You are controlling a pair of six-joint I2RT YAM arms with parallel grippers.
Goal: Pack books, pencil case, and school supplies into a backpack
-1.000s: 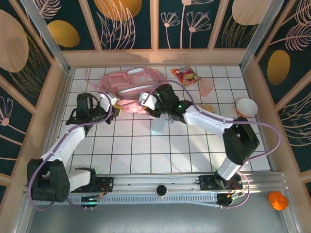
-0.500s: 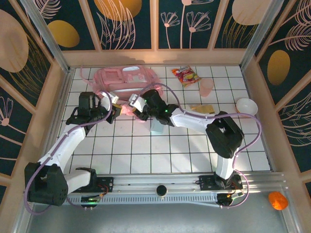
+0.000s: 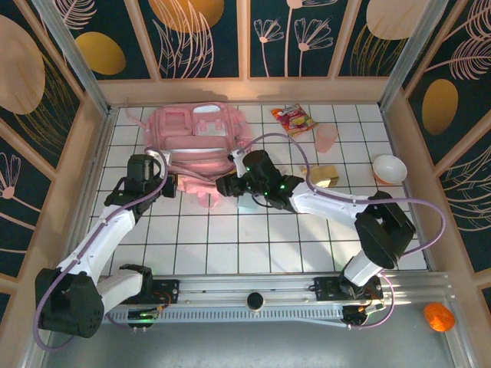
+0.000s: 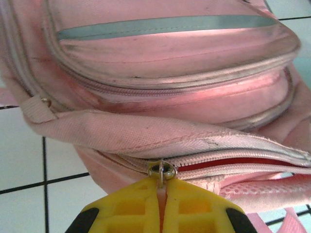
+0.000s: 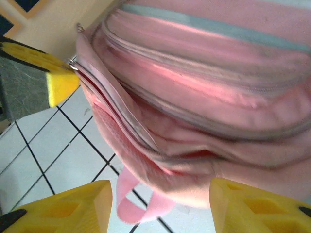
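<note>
Surface: white tiled table (image 3: 230, 245).
Bag spot: backpack (image 3: 196, 138) lies flat toward the far side, left of centre.
Left: my left claw (image 4: 160, 196) is pinched tight on the zipper pull (image 4: 161, 169).
Right: my right claw (image 5: 160, 194) has fingers apart, empty, just before the backpack.

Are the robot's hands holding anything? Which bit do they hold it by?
The left hand is shut on the zipper pull of the backpack. The right hand is open and holds nothing.
</note>
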